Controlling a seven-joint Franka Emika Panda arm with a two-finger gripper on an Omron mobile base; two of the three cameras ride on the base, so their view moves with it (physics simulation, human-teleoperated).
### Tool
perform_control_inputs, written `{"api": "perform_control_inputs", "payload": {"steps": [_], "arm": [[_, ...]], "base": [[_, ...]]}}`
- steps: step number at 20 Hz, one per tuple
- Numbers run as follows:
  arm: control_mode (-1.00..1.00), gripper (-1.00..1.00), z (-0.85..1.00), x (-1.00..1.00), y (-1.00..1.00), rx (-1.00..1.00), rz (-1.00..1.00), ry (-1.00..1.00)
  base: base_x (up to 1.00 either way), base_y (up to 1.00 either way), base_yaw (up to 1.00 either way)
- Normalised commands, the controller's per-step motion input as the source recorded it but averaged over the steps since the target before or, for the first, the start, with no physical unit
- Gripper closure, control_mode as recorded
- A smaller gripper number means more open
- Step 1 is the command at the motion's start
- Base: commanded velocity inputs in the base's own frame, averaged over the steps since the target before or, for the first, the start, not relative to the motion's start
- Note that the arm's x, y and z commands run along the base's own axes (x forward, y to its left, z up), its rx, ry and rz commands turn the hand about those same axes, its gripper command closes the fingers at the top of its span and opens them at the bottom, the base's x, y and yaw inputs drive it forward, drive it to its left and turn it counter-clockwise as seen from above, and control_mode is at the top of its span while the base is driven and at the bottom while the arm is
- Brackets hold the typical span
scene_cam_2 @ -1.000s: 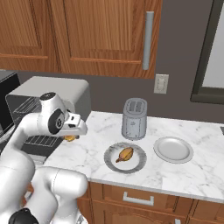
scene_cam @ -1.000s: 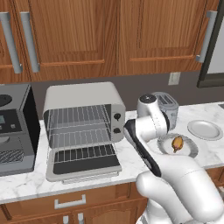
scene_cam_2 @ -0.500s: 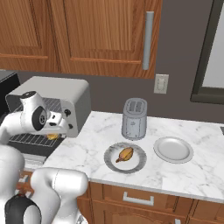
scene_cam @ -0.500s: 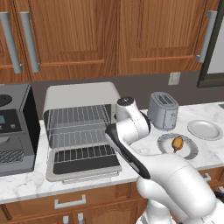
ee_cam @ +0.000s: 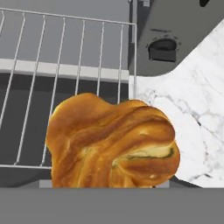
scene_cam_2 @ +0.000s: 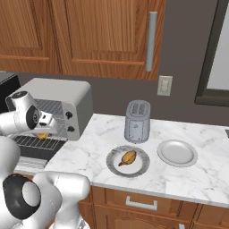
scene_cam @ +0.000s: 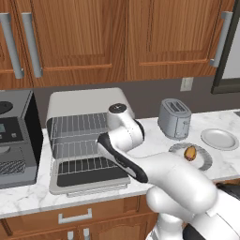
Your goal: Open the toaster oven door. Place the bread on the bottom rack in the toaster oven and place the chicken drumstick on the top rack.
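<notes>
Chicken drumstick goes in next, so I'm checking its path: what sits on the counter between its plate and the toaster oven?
Bare marble, in the right base view, between the chicken drumstick on its plate and the toaster oven.

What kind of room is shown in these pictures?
A kitchen, rendered rather than real. A marble counter under wooden cabinets carries a toaster oven with its door down, a toaster and two plates, one holding a drumstick.

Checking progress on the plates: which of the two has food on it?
The nearer plate, in front of the silver toaster, carries the chicken drumstick; the plate to its right is bare.
</notes>
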Motion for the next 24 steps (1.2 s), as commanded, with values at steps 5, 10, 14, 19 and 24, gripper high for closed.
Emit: {"api": "perform_control_inputs", "payload": {"steps": [5,10,14,19,24], "arm": [[-1.0,1.0,-0.14,0.29,0.5,0.08,0.0,0.0],[-1.0,1.0,-0.19,0.26,0.43,0.07,0.0,0.0],[-1.0,1.0,-0.23,0.21,0.37,0.07,0.0,0.0],[-1.0,1.0,-0.31,0.23,0.2,0.05,0.0,0.0],[-1.0,1.0,-0.28,0.18,0.18,0.02,0.0,0.0]], "base": [[0.0,0.0,0.0],[0.0,0.0,0.0],[0.0,0.0,0.0],[0.0,0.0,0.0],[0.0,0.0,0.0]]}}
